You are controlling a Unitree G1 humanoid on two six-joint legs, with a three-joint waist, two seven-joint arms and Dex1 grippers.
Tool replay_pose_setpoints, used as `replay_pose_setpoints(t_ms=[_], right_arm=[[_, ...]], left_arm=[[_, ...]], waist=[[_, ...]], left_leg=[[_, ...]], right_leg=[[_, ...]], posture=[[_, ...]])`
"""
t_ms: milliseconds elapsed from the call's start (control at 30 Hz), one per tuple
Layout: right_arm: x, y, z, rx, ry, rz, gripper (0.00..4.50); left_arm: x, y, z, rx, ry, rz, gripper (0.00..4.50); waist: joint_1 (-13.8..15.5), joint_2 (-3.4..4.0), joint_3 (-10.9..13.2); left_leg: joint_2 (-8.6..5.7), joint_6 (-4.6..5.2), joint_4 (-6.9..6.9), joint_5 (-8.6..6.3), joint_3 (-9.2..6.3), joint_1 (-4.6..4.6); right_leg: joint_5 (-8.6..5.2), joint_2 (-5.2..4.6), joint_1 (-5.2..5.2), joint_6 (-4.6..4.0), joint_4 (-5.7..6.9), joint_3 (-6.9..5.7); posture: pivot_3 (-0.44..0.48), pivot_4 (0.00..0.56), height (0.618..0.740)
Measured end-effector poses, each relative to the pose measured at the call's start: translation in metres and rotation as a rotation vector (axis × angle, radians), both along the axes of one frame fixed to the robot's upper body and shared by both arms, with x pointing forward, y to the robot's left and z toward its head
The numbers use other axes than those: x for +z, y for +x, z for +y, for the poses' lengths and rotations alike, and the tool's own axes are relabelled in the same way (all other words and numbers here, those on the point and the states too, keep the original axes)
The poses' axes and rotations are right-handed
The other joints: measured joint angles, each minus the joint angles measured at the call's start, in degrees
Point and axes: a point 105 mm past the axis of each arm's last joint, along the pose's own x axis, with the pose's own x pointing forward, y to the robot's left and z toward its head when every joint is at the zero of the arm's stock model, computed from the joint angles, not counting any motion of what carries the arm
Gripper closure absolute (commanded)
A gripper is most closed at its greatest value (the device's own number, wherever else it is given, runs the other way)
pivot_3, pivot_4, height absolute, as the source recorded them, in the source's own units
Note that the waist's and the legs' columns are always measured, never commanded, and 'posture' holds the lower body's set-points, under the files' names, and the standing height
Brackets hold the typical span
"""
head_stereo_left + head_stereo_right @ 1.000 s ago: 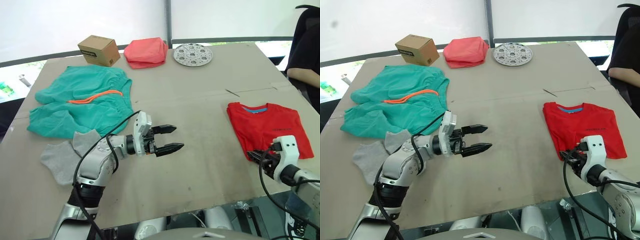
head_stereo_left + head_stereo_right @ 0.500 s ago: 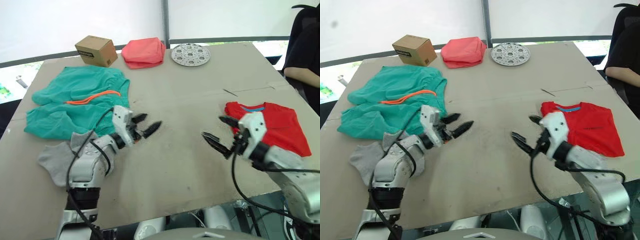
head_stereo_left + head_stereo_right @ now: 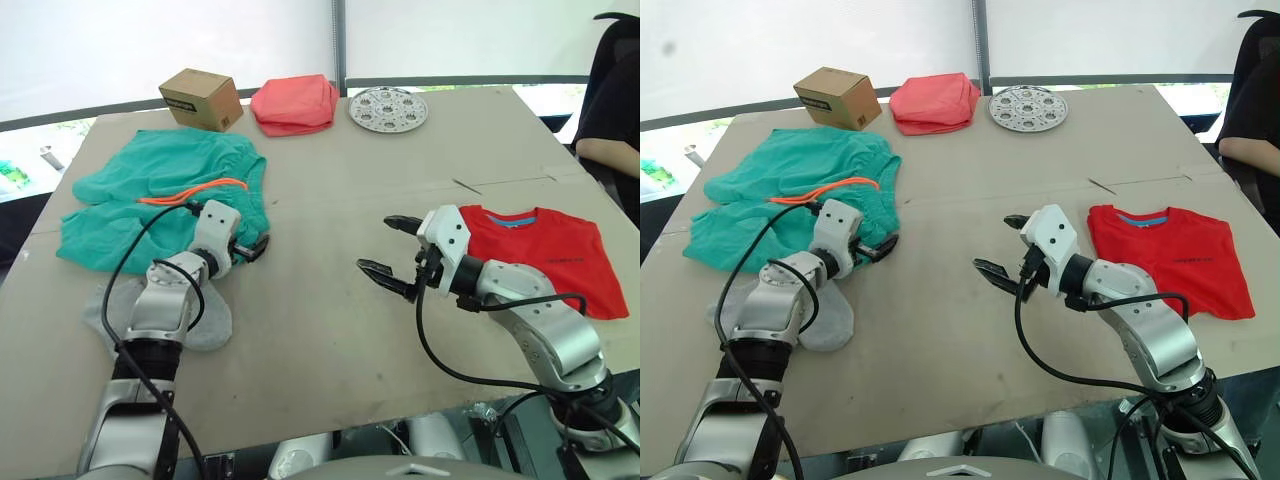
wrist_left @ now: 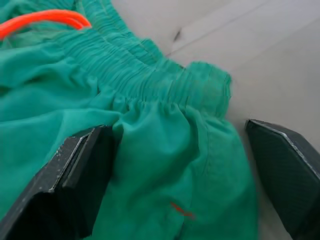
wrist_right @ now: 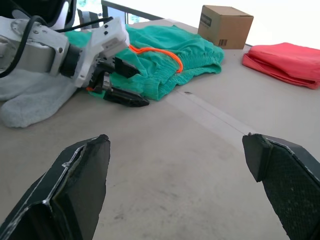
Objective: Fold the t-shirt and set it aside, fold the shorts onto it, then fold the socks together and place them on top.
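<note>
So the left claw (image 3: 250,246) is spread wide right at the near edge of the shorts (image 3: 150,195), one finger (image 4: 75,175) touching the teal fabric by the gathered waist and the other out over bare counter (image 3: 330,330). Nothing is pinched in it. The shorts lie rumpled at about 10 o'clock on the counter, orange drawstring (image 3: 190,192) looping across the top.

The right claw (image 3: 1000,248) hangs over the middle of the counter, also wide apart and empty, pointing toward 9 o'clock. Just behind its wrist, at roughly 3 o'clock, the t-shirt (image 3: 1185,255) sits folded flat with the blue label showing at the neck.

The socks (image 3: 825,315) are at 8 o'clock, a grey lump partly under the left arm, just below the shorts.

Along the far edge, around 12 o'clock: a small cardboard box (image 3: 200,98), a salmon-pink folded cloth (image 3: 293,102) and a round patterned plate (image 3: 388,108). A person in a dark sleeve (image 3: 612,120) sits off at 2 o'clock.
</note>
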Motion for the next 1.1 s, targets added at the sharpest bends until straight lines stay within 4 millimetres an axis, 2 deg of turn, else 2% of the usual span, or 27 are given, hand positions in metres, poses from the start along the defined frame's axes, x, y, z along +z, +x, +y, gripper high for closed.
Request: replay_pose_setpoints(t_ms=[133,233,267,333,433,500,533,667,767,867,967,1100], right_arm=[[-0.003,0.004,-0.005,-0.051,-0.019,-0.010,0.00],[0.002,0.010,-0.012,-0.112,-0.004,-0.033,0.00],[0.004,0.011,-0.012,-0.119,-0.002,-0.040,0.00],[0.005,0.013,-0.013,-0.131,-0.009,-0.047,0.00],[0.003,0.014,-0.017,-0.144,-0.030,-0.053,0.00],[0.001,0.015,-0.020,-0.156,-0.054,-0.053,0.00],[0.000,0.015,-0.023,-0.164,-0.073,-0.052,0.00],[-0.008,0.009,-0.034,-0.180,-0.152,-0.039,0.00],[-0.013,0.001,-0.042,-0.176,-0.211,-0.027,0.00],[-0.018,-0.006,-0.046,-0.165,-0.255,-0.011,0.00],[-0.023,-0.010,-0.046,-0.143,-0.270,0.013,0.00],[-0.028,-0.014,-0.042,-0.101,-0.290,0.029,0.00]], left_arm=[[-0.001,0.008,-0.010,-0.074,-0.020,0.009,2.83],[0.005,0.022,-0.033,-0.169,-0.075,-0.003,4.40],[0.011,0.026,-0.042,-0.206,-0.083,-0.016,4.47],[0.025,0.036,-0.071,-0.317,-0.113,-0.034,4.47],[0.032,0.035,-0.107,-0.468,-0.140,-0.022,4.47],[0.027,0.020,-0.143,-0.634,-0.171,0.048,4.47],[0.020,0.003,-0.166,-0.743,-0.203,0.111,4.47],[0.006,-0.038,-0.202,-0.916,-0.248,0.229,4.47],[0.008,-0.055,-0.220,-0.956,-0.294,0.253,4.47],[0.009,-0.062,-0.220,-0.937,-0.351,0.273,3.51],[0.026,-0.062,-0.200,-0.869,-0.437,0.190,2.14],[0.067,-0.074,-0.164,-0.810,-0.598,0.057,2.14]], waist=[[0.2,0.00,0.0],[0.3,-0.04,0.0],[0.3,-0.05,0.0],[0.2,-0.07,0.0],[-0.1,-0.07,0.0],[-0.4,-0.06,0.0],[-0.8,-0.07,0.0],[-1.8,-0.06,0.0],[-1.5,-0.05,0.0],[-1.6,-0.05,0.0],[-1.7,-0.05,0.0],[-1.5,-0.05,0.0]], left_leg=[[-0.03,-0.01,0.01,0.01,-0.03,-0.01],[-0.13,-0.09,0.08,0.06,-0.11,-0.11],[-0.17,-0.16,0.08,0.10,-0.14,-0.12],[-0.26,-0.20,0.08,0.13,-0.12,-0.16],[-0.29,-0.20,0.08,0.13,-0.08,-0.15],[-0.28,-0.20,0.06,0.13,-0.06,-0.15],[-0.25,-0.20,0.05,0.13,-0.06,-0.18],[-0.10,0.00,0.02,0.01,-0.04,-0.17],[-0.09,0.03,0.04,-0.01,-0.06,-0.16],[-0.07,0.04,0.06,-0.01,-0.01,-0.09],[0.03,0.04,0.06,-0.01,0.04,-0.06],[0.09,0.01,0.07,0.00,0.04,-0.06]], right_leg=[[0.00,-0.01,-0.01,-0.01,0.02,-0.03],[0.01,-0.03,0.00,0.00,0.02,-0.08],[0.01,-0.04,-0.01,0.00,0.01,-0.09],[0.01,-0.05,0.01,0.01,0.02,-0.08],[0.01,-0.05,-0.01,0.01,0.05,-0.05],[0.00,-0.05,-0.01,0.01,0.05,-0.02],[0.00,-0.05,-0.04,0.02,0.04,0.00],[0.00,0.00,-0.10,0.02,0.09,0.11],[-0.01,0.00,-0.08,0.03,0.09,0.10],[-0.01,0.00,-0.03,0.05,0.06,0.11],[-0.01,0.01,-0.04,0.05,0.06,0.12],[-0.01,0.01,-0.05,0.02,0.06,0.10]], posture=[[0.000,0.150,0.740],[0.000,0.150,0.740],[0.000,0.150,0.740],[0.000,0.150,0.740],[0.000,0.150,0.740],[0.000,0.150,0.740],[0.000,0.150,0.740],[0.000,0.150,0.740],[0.000,0.150,0.740],[0.000,0.150,0.740],[0.000,0.150,0.740],[0.000,0.150,0.740]])
